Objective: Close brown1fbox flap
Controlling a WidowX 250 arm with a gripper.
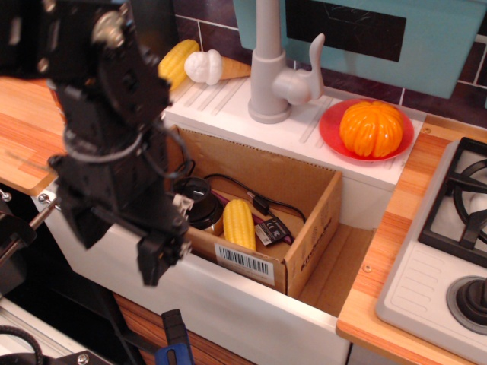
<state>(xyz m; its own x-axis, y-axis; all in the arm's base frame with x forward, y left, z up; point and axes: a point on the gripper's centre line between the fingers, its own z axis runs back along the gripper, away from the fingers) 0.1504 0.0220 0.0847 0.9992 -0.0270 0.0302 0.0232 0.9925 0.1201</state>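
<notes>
Box point(262, 220) sat open in the sink just right of the hand point(156, 262); its flap was hidden, and the fingers were apart. Closing well likely needed a slow, level sweep right over the corn point(238, 223).

Black robot arm point(106, 129) seen at the left, jointed segments stacked from the upper left corner downward, wrist angled down and to the right, gripper point(160, 262) pointed downward at the lower end, fingers seen spread apart
</notes>
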